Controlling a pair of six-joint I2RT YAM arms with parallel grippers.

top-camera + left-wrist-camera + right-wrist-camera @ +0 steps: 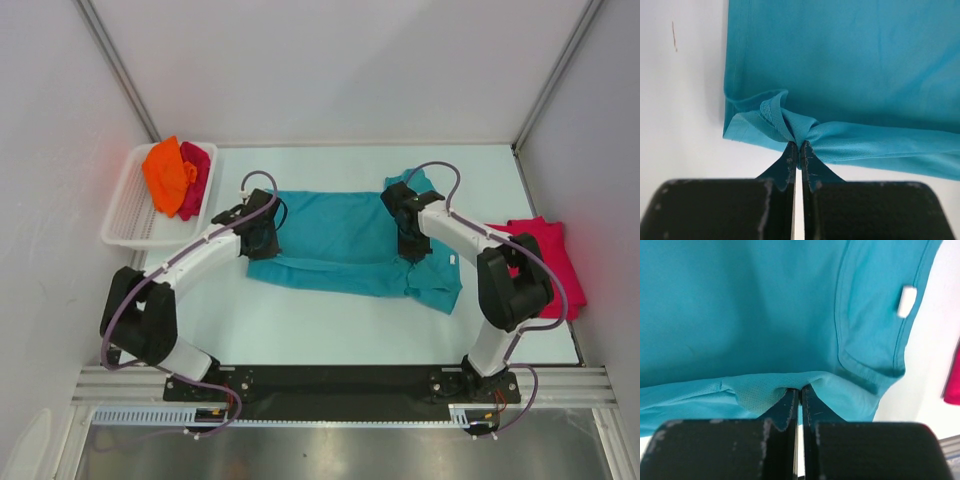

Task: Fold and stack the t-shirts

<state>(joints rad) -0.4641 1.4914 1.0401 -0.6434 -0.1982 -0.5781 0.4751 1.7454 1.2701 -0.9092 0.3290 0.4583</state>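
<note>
Black left tool [799, 146] clamps the bunched hem of the teal t-shirt [340, 235]; right tool [799, 390] clamps its sleeve-side edge; both arms bent, reaching forward.

The spread t-shirt [340, 240] is lying across the middle of the tabletop [330, 330]. The basket [122, 222] is sitting at the far left — two bunched t-shirts [178, 178] are lying in it. A fourth t-shirt [545, 255] is lying at the right edge.

The teal t-shirt [340, 245] lies spread across the middle, left gripper [263, 244] and right gripper [412, 248] down on its opposite ends; crimson t-shirt [545, 255] sits far right.
</note>
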